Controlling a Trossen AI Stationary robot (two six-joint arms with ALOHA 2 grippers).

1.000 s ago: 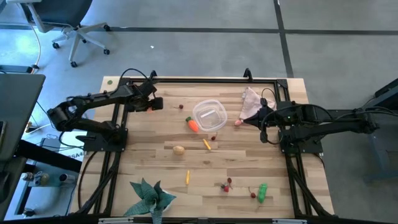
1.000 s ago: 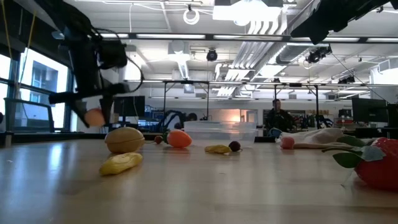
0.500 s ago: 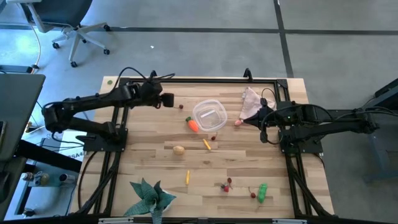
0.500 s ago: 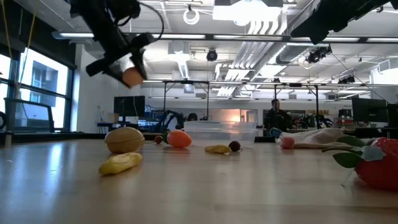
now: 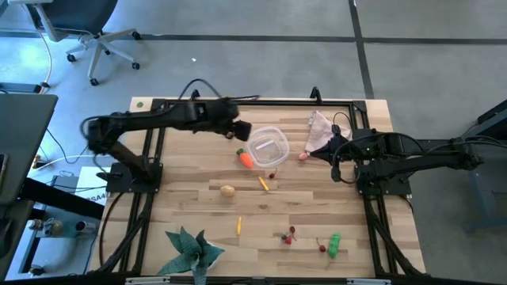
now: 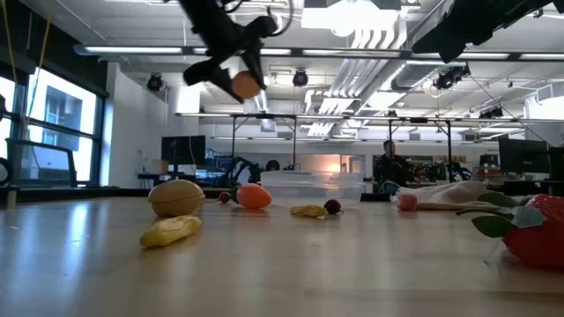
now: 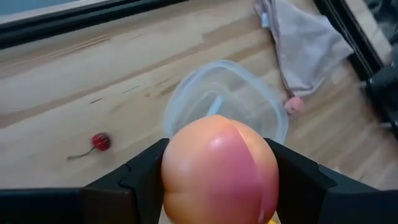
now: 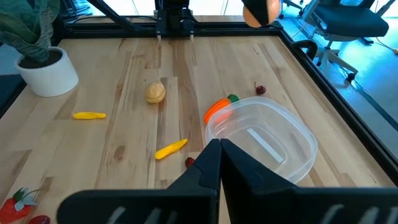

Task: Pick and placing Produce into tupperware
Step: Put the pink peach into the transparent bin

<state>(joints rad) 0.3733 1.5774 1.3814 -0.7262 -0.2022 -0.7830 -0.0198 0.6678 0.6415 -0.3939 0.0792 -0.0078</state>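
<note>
While my left hand (image 5: 240, 131) hangs over the surface (image 5: 190, 178), these are my notes, view by view.

High view: my left hand grips a peach-coloured fruit (image 5: 242, 132) in the air, just beside the tupperware (image 5: 266, 147). An orange carrot (image 5: 245, 158) touches the container's wall. A potato (image 5: 228, 190), two yellow sticks (image 5: 263, 184), cherries (image 5: 288, 235) and a green pepper (image 5: 334, 244) lie scattered. My right hand (image 5: 333, 152) rests by the pinkish cloth (image 5: 320, 130), fingers pressed together, holding nothing.

Low view: the fruit (image 6: 245, 84) is held high above the surface (image 6: 282, 264); the potato (image 6: 176, 197), a yellow stick (image 6: 171, 231) and the carrot (image 6: 254, 195) lie below, the tupperware (image 6: 312, 186) behind them.

Left wrist view: my fingers (image 7: 140, 180) clamp the peach-and-pink fruit (image 7: 219, 168) on both sides; the tupperware (image 7: 224, 99) sits beyond it, a cherry (image 7: 99, 142) to one side, the cloth (image 7: 305, 46) farther off.

Right wrist view: my fingers (image 8: 211, 163) meet with no gap; the tupperware (image 8: 261, 140) lies just ahead, apparently empty, the carrot (image 8: 217, 109) against it, and a white plant pot (image 8: 46, 74) stands well apart.
</note>
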